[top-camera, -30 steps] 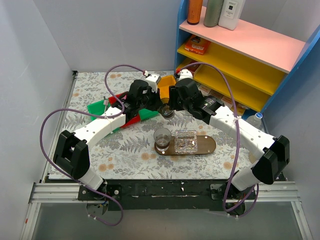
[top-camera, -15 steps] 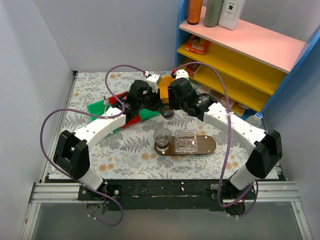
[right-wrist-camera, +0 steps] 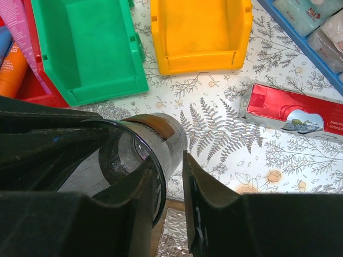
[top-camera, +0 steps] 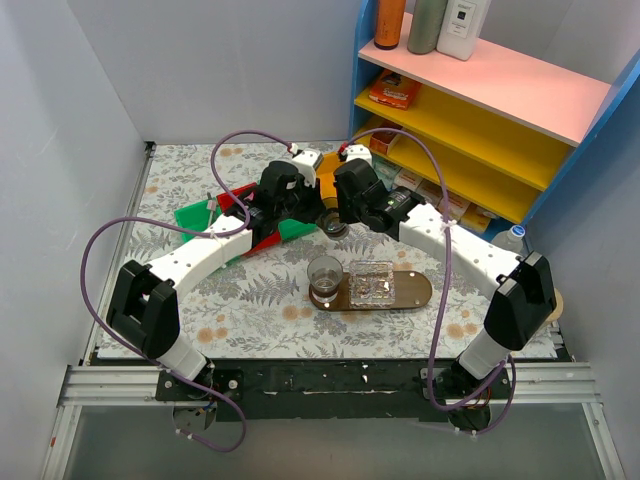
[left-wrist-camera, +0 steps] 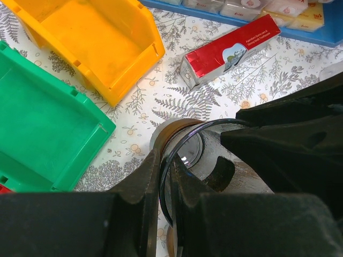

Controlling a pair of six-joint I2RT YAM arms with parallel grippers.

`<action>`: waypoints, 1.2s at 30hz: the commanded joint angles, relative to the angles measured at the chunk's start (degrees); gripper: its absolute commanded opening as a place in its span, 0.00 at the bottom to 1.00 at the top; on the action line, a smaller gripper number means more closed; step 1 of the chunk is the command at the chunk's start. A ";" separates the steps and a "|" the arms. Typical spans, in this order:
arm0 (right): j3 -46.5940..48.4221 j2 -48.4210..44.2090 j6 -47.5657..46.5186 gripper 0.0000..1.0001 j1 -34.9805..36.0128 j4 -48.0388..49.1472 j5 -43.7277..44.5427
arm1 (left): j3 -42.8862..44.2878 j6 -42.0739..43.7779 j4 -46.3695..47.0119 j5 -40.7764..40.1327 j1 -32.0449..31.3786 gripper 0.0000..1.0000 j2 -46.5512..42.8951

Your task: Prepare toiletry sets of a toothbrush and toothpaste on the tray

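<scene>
A clear glass cup (top-camera: 332,223) is held above the table between both grippers, behind the oval brown tray (top-camera: 415,291). My left gripper (left-wrist-camera: 166,160) is shut on the cup's rim (left-wrist-camera: 185,140). My right gripper (right-wrist-camera: 169,160) is open, one finger inside the cup (right-wrist-camera: 155,136) and the other outside, a gap off its wall. A magenta-pink toothpaste tube (right-wrist-camera: 19,29) and a blue one (right-wrist-camera: 4,40) lie in the red bin at the right wrist view's left edge. No toothbrush shows.
A second glass cup (top-camera: 325,274) and a clear square dish (top-camera: 372,282) stand on the tray. Green (right-wrist-camera: 86,48) and yellow (right-wrist-camera: 198,32) bins lie behind. A red toothpaste box (right-wrist-camera: 292,114) lies on the cloth to the right. Blue-framed shelves (top-camera: 470,110) stand at the far right.
My right arm has swung left and drawn its elbow in, bringing its gripper closer onto the cup. The left arm and the cup have stayed put.
</scene>
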 commanded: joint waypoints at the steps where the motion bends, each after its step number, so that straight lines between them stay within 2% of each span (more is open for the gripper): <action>1: 2.89 0.26 -0.02 0.31 0.23 0.76 1.30 | 0.38 0.19 4.63 -0.35 -0.20 0.00 -4.26; 9: 3.59 1.49 0.41 0.19 0.14 1.02 1.22 | 0.12 0.10 4.89 -1.14 -0.28 0.00 -4.00; 10: 3.77 1.93 0.41 0.11 0.23 0.94 1.13 | 0.03 0.10 5.07 -1.23 -0.28 0.00 -4.09; 13: 4.30 2.63 0.59 0.01 0.32 0.93 1.04 | -0.14 0.10 5.07 -1.67 -0.28 0.00 -4.00; 24: 4.21 2.72 1.56 0.01 0.14 2.34 -1.07 | -0.49 -0.60 5.68 -3.87 -0.28 0.00 -4.44; 26: 4.04 2.28 1.56 0.01 0.06 2.78 -1.24 | -0.67 -0.87 5.86 -4.91 -0.20 0.05 -4.70; 27: 3.86 2.11 1.47 0.01 -0.21 2.95 -1.16 | -0.85 -1.13 5.95 -5.53 -0.20 0.17 -4.96; 29: 3.86 1.84 1.64 0.01 -0.65 3.04 -1.68 | -1.02 -1.22 6.12 -7.37 -0.28 0.26 -5.05; 31: 3.95 1.75 1.47 0.01 -1.09 3.13 -2.03 | -1.29 -1.39 6.39 -7.91 -0.28 0.43 -5.32; 33: 4.21 1.58 1.29 0.01 -1.61 3.22 -2.21 | -1.55 -1.48 7.00 -8.52 -0.20 0.52 -5.49; 34: 4.30 1.58 1.21 0.01 -1.79 3.31 -2.39 | -1.99 -1.57 7.18 -8.70 -0.28 0.60 -6.02; 36: 4.21 1.58 0.85 0.01 -2.23 3.40 -2.21 | -2.25 -1.57 7.79 -8.70 -0.28 0.66 -6.20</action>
